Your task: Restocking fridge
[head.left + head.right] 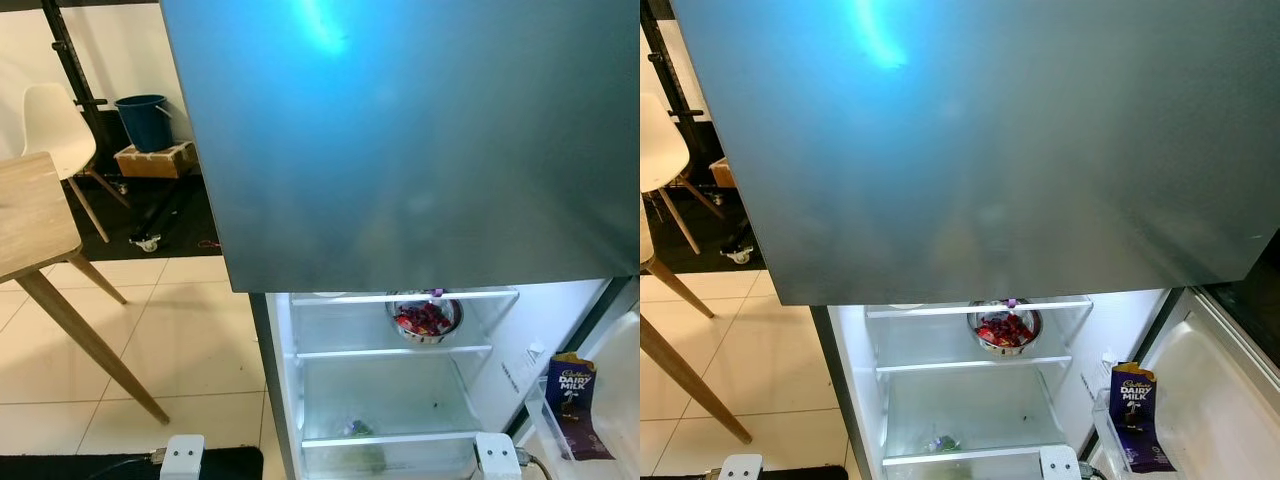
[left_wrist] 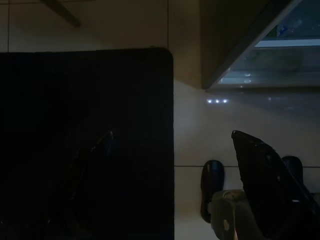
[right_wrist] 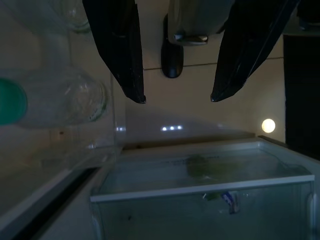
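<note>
While the lower fridge door (image 1: 1200, 390) stands swung open at the lower right of the head views, restocking looks barely begun. The closed upper door (image 1: 400, 140), grey and glossy, takes up the upper and middle frame.

Inside the lit compartment, low centre:
- steel bowl (image 1: 424, 319) of red pieces on the upper glass shelf (image 1: 395, 351), toward the right.
- something pale at the top left of the compartment, mostly hidden under the upper door's edge; cannot identify.
- lower shelf almost bare; a small greenish item (image 1: 356, 428) near its front edge, too small to name.
- Cadbury Dairy Milk pack (image 1: 1132, 400), purple, upright in the door bin (image 1: 1110, 440) at the lower right.

Hands:
- left hand (image 2: 170, 145): fingers apart, holding nothing, hanging low over a black mat (image 2: 85, 140) and pale floor tiles (image 2: 195, 125).
- right hand (image 3: 177, 97): fingers apart, also holding nothing, hanging by the bottom of the fridge, with a clear crisper drawer (image 3: 200, 200) in its wrist view and clear bottles (image 3: 55, 105), one green-capped, in a door rack beside it.

Room: wooden counter (image 1: 30, 215) and white chair (image 1: 55, 125) at the upper left, blue bucket (image 1: 140, 120) on a cardboard box (image 1: 155, 160) behind.

Judgement: door opened, a few items already in place, most shelf space still free. No stock item is in either hand, so fetching and placing remain.
</note>
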Available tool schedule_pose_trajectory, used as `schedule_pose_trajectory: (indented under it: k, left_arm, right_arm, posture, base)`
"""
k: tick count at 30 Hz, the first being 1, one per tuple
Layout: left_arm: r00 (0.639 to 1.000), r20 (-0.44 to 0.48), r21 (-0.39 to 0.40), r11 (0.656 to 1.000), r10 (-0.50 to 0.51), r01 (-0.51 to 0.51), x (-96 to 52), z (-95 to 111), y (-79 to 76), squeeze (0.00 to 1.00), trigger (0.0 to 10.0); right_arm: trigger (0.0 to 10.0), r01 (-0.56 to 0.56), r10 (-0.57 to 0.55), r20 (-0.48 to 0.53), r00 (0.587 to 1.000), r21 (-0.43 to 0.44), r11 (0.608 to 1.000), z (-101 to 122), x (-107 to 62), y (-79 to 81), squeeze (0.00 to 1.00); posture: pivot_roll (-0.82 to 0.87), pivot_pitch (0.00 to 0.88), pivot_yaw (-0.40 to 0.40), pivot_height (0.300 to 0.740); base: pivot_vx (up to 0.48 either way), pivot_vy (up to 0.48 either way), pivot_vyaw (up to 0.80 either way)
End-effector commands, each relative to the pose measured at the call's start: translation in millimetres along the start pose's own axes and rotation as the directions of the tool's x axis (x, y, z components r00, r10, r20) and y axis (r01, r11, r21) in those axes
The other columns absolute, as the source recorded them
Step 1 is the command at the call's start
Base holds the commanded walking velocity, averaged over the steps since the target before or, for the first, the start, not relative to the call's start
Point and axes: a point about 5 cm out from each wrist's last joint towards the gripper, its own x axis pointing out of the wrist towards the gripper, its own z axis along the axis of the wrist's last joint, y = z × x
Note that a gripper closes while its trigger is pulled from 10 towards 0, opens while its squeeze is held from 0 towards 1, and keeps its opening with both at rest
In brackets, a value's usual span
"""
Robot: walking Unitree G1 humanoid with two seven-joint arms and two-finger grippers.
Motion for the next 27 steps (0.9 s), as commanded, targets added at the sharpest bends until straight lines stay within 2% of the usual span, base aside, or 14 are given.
schedule_pose_trajectory:
  k: [1, 13, 27]
  left_arm:
    - [0.999, -0.034, 0.006, 1.0, 0.0, 0.0, -0.7, -5.8, -0.4, 0.0, 10.0]
    - [0.999, -0.033, 0.013, 1.0, -0.016, 0.016, 1.3, -2.9, -6.2, 0.0, 10.0]
    - [0.999, -0.033, 0.022, 0.999, -0.026, 0.027, 1.4, -2.6, -7.0, 0.0, 10.0]
  right_arm:
    - [10.0, 0.004, -0.004, -0.028, 1.0, 0.01, 1.0, -8.0, -2.0, 0.0, 0.0]
    - [10.0, 0.014, -0.014, -0.027, 1.0, 0.02, 1.0, -7.3, -1.9, -1.8, 0.0]
    - [10.0, 0.028, -0.026, -0.042, 0.999, 0.032, 0.999, -14.5, -4.5, -5.0, 0.0]
  posture:
    - [-0.05, 0.087, 0.01, 0.74]
    - [-0.05, 0.093, 0.016, 0.74]
    - [-0.06, 0.101, 0.029, 0.74]
  base:
    - [0.0, 0.0, 0.0]
    - [0.0, 0.0, 0.0]
    - [-0.283, 0.0, 0.0]
